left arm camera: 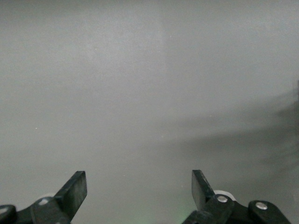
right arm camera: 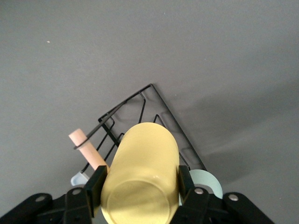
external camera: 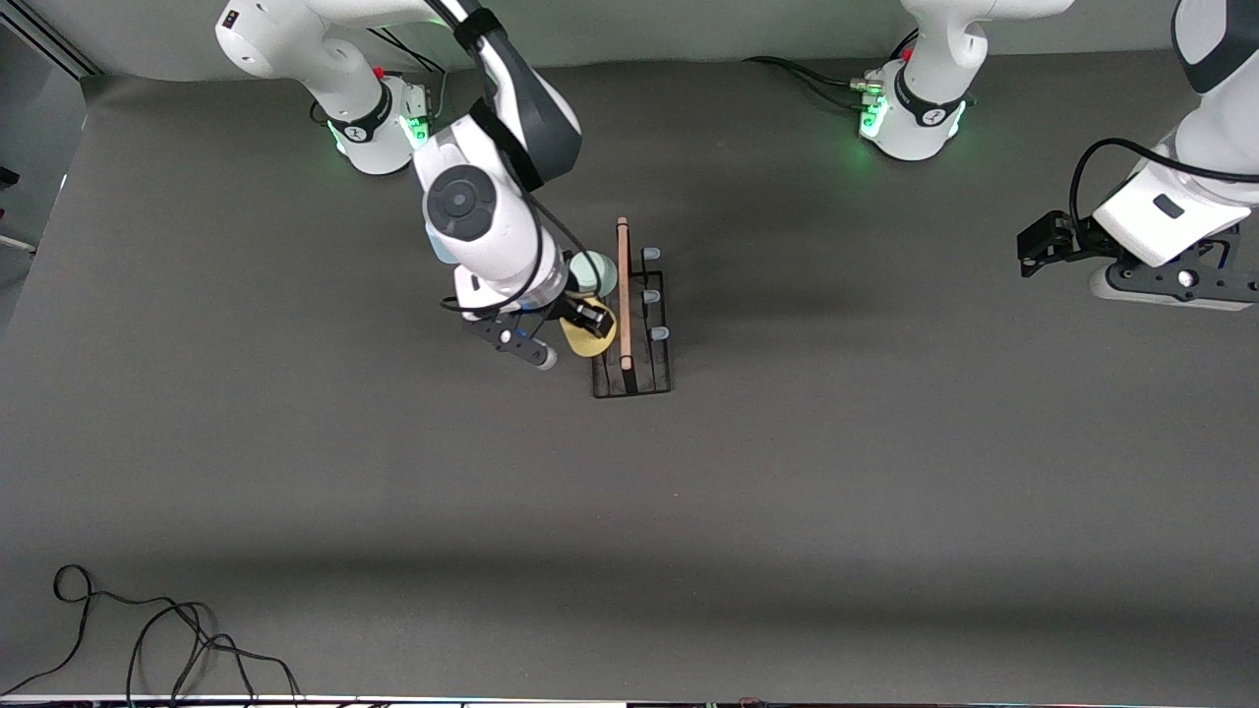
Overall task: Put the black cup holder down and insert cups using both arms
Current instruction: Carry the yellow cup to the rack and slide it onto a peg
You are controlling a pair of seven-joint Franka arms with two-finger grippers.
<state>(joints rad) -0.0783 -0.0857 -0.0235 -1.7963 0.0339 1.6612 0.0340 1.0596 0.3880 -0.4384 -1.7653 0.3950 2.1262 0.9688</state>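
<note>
The black cup holder (external camera: 634,379) stands mid-table, with its wooden rod handle (external camera: 623,295) and blue-capped pegs (external camera: 650,295). My right gripper (external camera: 582,329) is shut on the yellow cup (external camera: 588,344) and holds it tilted over the rack, on the side toward the right arm's end. In the right wrist view the yellow cup (right arm camera: 142,172) sits between the fingers (right arm camera: 96,184), above the rack wire (right arm camera: 154,93). A pale green cup (external camera: 593,270) sits on the rack, farther from the front camera. The light blue cup is partly hidden. My left gripper (external camera: 1031,251) waits open and empty (left arm camera: 139,186).
Loose black cables (external camera: 148,639) lie at the table's near edge toward the right arm's end. Another cable (external camera: 807,74) runs by the left arm's base (external camera: 910,123). The right arm's base (external camera: 379,128) stands close to the rack.
</note>
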